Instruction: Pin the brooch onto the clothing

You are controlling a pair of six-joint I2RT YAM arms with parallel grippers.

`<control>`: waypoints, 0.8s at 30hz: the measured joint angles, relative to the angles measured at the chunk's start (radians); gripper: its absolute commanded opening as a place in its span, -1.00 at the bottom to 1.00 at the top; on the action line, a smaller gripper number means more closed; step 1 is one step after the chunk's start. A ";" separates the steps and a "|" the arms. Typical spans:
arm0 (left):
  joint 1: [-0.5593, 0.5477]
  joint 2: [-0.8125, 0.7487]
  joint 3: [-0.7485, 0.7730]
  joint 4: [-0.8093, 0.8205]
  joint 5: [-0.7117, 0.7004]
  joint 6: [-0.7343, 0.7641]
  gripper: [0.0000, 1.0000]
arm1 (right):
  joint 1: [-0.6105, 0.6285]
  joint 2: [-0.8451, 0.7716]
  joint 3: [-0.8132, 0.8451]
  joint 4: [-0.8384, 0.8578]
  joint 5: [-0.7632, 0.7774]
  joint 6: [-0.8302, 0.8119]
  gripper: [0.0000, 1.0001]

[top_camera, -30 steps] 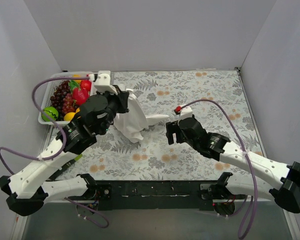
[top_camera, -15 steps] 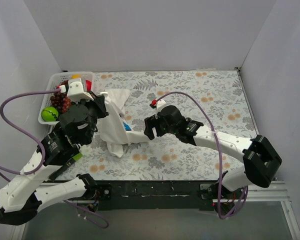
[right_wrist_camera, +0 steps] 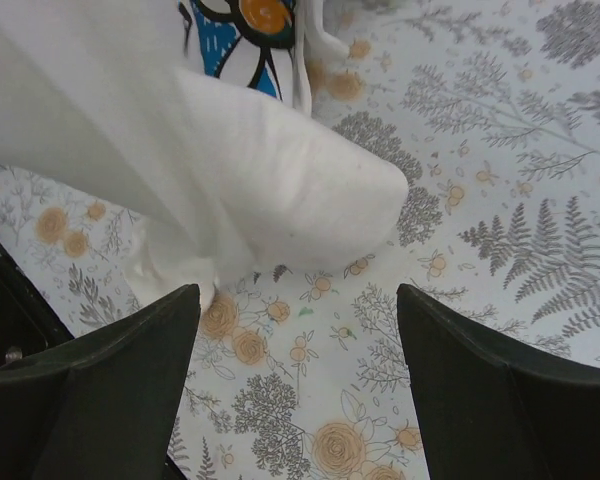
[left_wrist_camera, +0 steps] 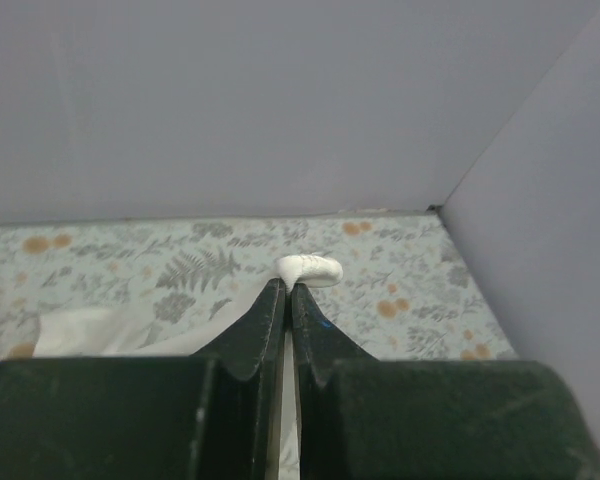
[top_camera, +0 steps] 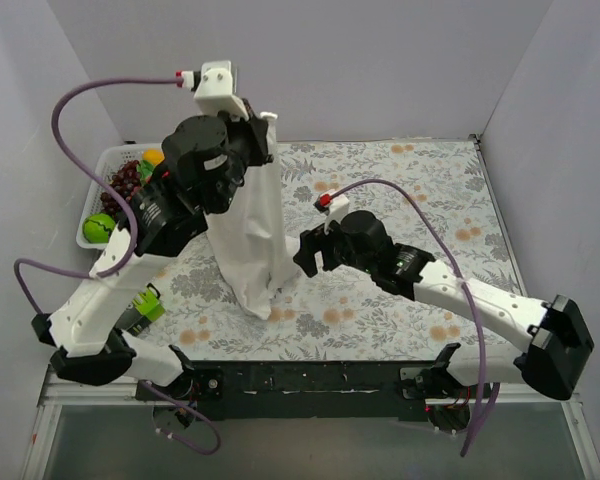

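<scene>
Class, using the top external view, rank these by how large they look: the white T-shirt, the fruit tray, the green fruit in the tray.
Largest: T-shirt, though it hangs nearer the camera.
Middle: fruit tray, only partly visible.
Smallest: green fruit.

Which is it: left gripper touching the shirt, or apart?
Touching. The left wrist view shows the left gripper shut on a white fold of shirt that pokes out past its tips.
</scene>
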 measured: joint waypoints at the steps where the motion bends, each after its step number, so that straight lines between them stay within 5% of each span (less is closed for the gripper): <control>1: -0.001 0.049 0.079 0.003 0.027 0.010 -1.00 | 0.000 -0.032 0.000 -0.005 0.016 0.000 0.75; 5: -0.045 0.218 0.343 0.006 0.074 0.055 -1.00 | 0.000 -0.139 0.000 -0.041 0.078 -0.002 0.77; 9: -0.098 0.274 0.375 0.038 0.054 0.100 -1.00 | -0.001 -0.198 0.000 -0.078 0.135 -0.006 0.79; 17: -0.029 0.185 0.034 0.087 -0.098 0.068 -1.00 | -0.011 -0.168 -0.037 -0.123 0.216 -0.017 0.81; 24: 0.204 0.011 -0.355 0.013 -0.091 -0.113 -1.00 | -0.076 -0.143 -0.087 -0.125 0.203 -0.037 0.81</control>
